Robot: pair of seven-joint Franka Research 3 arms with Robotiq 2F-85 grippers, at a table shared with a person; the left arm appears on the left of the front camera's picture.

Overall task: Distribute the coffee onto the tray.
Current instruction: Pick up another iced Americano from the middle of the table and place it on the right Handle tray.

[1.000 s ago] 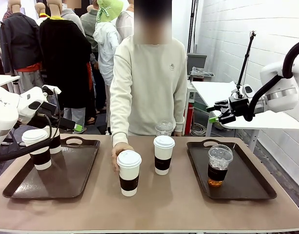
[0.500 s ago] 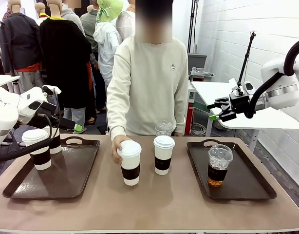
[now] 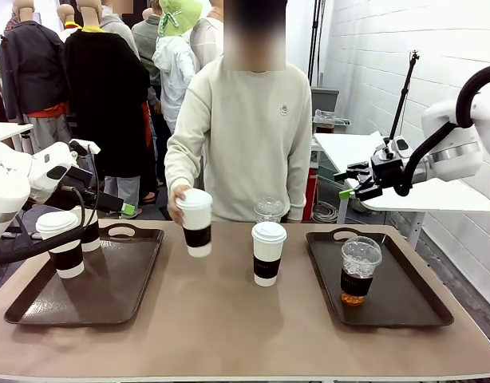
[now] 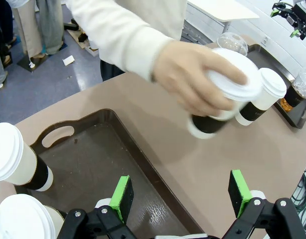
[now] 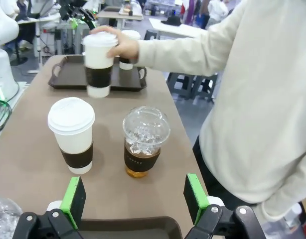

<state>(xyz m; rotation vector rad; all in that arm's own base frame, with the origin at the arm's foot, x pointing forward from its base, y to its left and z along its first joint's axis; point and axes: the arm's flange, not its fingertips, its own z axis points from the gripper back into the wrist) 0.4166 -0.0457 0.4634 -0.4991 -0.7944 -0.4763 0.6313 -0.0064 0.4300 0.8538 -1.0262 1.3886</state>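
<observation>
Gripping a sleeved paper cup (image 3: 197,226) above the table (image 3: 229,319) in the person's hand (image 3: 178,207), with left gripper (image 4: 180,191) and right gripper (image 5: 134,198) both spread wide, empty

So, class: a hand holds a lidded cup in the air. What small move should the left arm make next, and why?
Probably ease the left gripper toward the cup: its jaws stand open, the hand holds the cup off the table, and the left tray has bare room.

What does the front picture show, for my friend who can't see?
A person's hand holds a white lidded cup in the air over a brown table. Another white cup stands mid-table; a pair of cups stands on the left tray, and an iced coffee on the right tray.
</observation>
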